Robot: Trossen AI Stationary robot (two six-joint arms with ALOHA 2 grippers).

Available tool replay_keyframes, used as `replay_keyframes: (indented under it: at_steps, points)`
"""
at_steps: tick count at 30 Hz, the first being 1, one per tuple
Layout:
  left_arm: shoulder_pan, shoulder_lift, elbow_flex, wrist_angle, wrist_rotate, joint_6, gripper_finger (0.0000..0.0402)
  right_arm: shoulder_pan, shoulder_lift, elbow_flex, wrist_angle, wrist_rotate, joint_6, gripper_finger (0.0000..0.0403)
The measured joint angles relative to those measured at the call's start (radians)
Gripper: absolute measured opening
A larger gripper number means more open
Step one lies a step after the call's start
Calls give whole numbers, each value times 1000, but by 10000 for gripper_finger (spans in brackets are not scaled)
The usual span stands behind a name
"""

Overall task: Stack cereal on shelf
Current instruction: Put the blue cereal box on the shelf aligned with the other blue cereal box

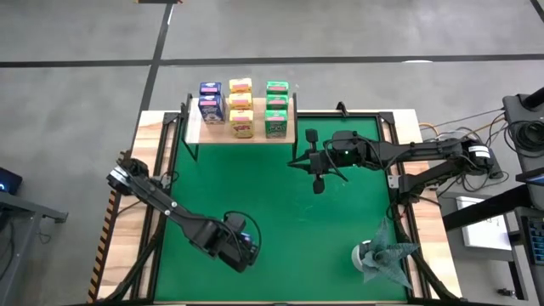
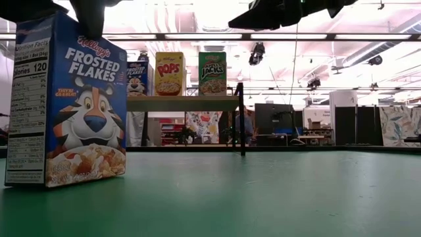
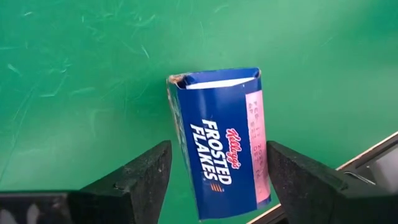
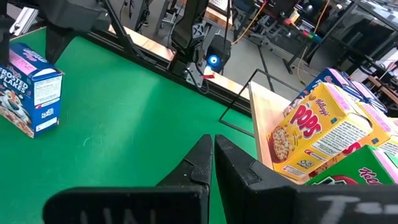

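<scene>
While the blue box (image 3: 219,143) stands upright on the green mat (image 1: 323,229), the left gripper (image 3: 217,186) hangs directly above it with its fingers (image 3: 134,180) spread, one on each side of the box; a gap shows between the box and the finger on one side, while the other finger lies just beside or against the box edge, and which of the two cannot be told. In the low view the same box (image 2: 66,105) fills the near side, its tiger-printed front facing the camera, with the dark finger tips at its top edge. Seen from above, the left gripper (image 1: 238,246) sits over the mat's near part, well apart from the shelf (image 1: 242,134). The shelf stands at the mat's far edge and carries the other boxes in three columns: blue (image 1: 210,102), yellow (image 1: 241,107) and green (image 1: 276,109). The right gripper (image 1: 316,161) hovers over the mat just beside the shelf's green end, its fingers pressed together and holding nothing; its wrist view shows the closed tips (image 4: 213,158), with a yellow box (image 4: 317,137) on the wooden board near them and the blue box (image 4: 31,90) farther off across the mat. A grey-green wad (image 1: 382,255) lies on the mat's near corner on the right arm's side.
</scene>
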Motion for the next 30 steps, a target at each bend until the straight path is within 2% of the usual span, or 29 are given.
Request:
replay_keyframes:
  at_steps: [7, 18, 30]
  points:
    - [-2, 2, 0, 1, 0, 19, 225, 0, 0, 0, 0, 0, 0, 9]
    - [-2, 2, 0, 6, 0, 23, 166, 0, 0, 0, -9, 0, 0, 9]
    - [-2, 1, 0, 8, -8, 82, 157, 0, 0, 0, -15, 1, 0, 9]
